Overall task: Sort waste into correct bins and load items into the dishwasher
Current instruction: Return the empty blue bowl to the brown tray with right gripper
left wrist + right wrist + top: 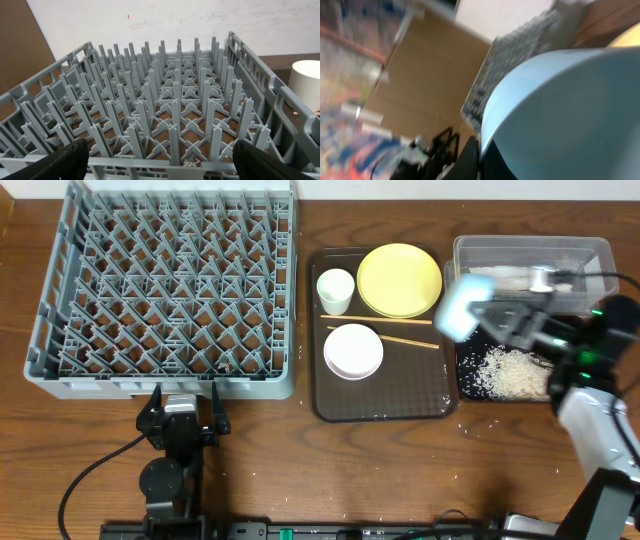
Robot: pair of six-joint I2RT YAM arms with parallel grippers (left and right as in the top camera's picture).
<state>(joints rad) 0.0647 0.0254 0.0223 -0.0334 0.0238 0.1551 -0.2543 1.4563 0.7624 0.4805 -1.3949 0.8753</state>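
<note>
In the wrist and overhead views, right gripper (479, 151) clamps light blue bowl (560, 110).

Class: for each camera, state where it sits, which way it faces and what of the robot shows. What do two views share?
Overhead: above the table, looking straight down; left arm, jaws open, before the dish rack; right arm, jaws gripping the light blue bowl.
Left wrist: low at the rack's near edge, facing across its pegs to the wall; own open jaws in the bottom corners.
Right wrist: blurred, tilted, facing the rack; bowl fills half, both dark jaws at its rim.
Shared: all three show the rack.
</note>
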